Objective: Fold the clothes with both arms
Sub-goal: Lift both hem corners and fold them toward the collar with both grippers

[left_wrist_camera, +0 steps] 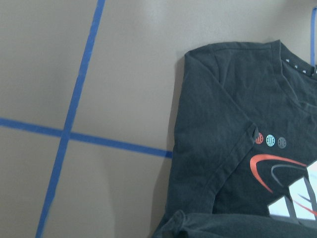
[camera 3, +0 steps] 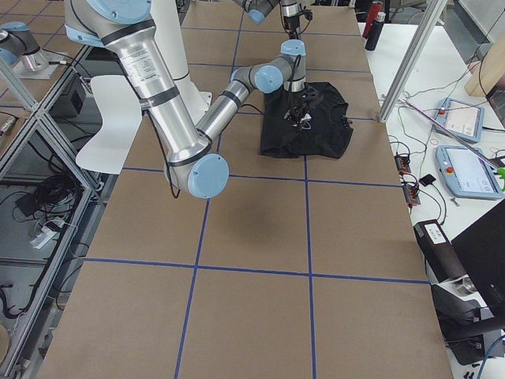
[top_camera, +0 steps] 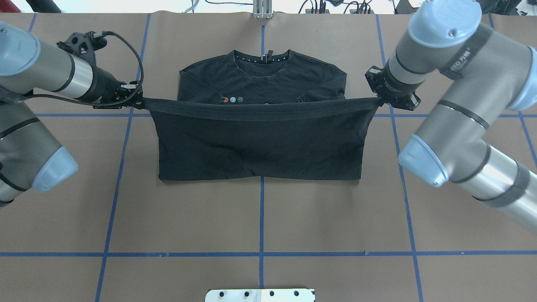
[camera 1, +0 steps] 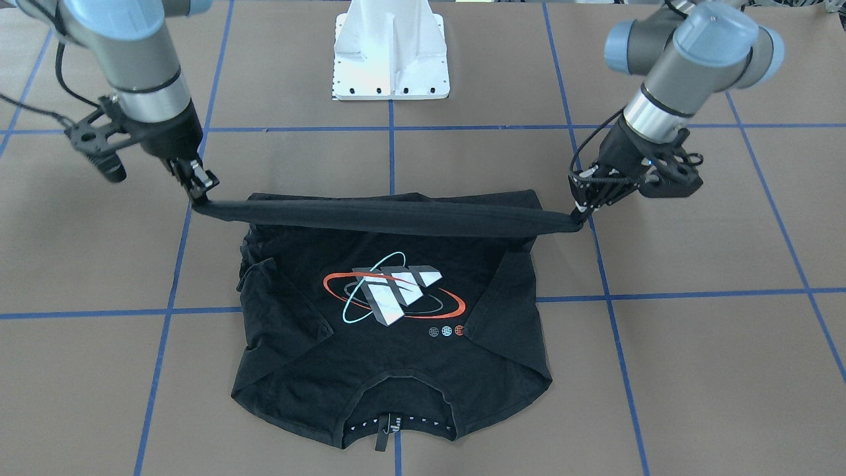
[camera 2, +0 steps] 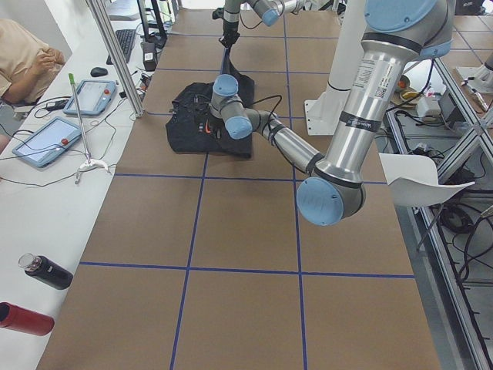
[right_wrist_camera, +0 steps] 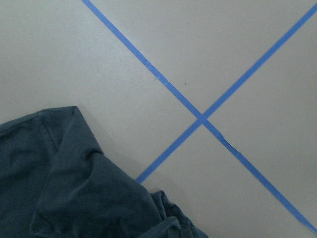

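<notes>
The black T-shirt (camera 1: pixel 396 330) lies graphic side up on the brown table, both sleeves folded inward and the collar (top_camera: pixel 262 63) on the side away from the robot. Its lower edge (top_camera: pixel 260 110) is lifted and stretched taut into a band above the chest. My left gripper (top_camera: pixel 140 100) is shut on one end of that band, and it also shows in the front-facing view on the right side. At the other end my right gripper (top_camera: pixel 379 100), right gripper (camera 1: pixel 198 192), is shut on it. The left wrist view looks down on the shirt's shoulder and orbit graphic (left_wrist_camera: pixel 277 173); neither wrist view shows its own fingers.
Blue tape lines (top_camera: pixel 261 218) grid the brown table cover. The white pedestal base (camera 1: pixel 391 56) stands at the robot's side. Along the table's far side runs a white bench with tablets (camera 2: pixel 46 141), bottles (camera 2: pixel 45 271) and a seated person (camera 2: pixel 23 54).
</notes>
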Controlling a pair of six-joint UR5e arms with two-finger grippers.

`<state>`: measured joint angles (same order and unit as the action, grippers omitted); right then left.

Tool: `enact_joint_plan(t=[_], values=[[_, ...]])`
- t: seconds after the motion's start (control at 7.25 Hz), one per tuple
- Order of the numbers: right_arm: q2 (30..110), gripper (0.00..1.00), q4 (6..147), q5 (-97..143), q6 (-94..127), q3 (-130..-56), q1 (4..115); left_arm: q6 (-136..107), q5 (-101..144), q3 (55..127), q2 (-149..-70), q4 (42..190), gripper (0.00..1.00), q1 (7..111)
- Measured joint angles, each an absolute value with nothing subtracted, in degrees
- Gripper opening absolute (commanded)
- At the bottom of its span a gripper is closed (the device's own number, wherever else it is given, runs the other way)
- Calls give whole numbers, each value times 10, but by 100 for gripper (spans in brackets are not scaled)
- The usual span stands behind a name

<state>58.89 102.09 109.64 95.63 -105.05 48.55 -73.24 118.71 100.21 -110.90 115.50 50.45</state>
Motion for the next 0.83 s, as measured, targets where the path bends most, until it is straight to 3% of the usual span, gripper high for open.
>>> enact_joint_plan(t=[0.83], values=[[462, 0, 871, 1110, 909, -770, 530, -736, 1159, 873, -1178, 1213, 0, 522]])
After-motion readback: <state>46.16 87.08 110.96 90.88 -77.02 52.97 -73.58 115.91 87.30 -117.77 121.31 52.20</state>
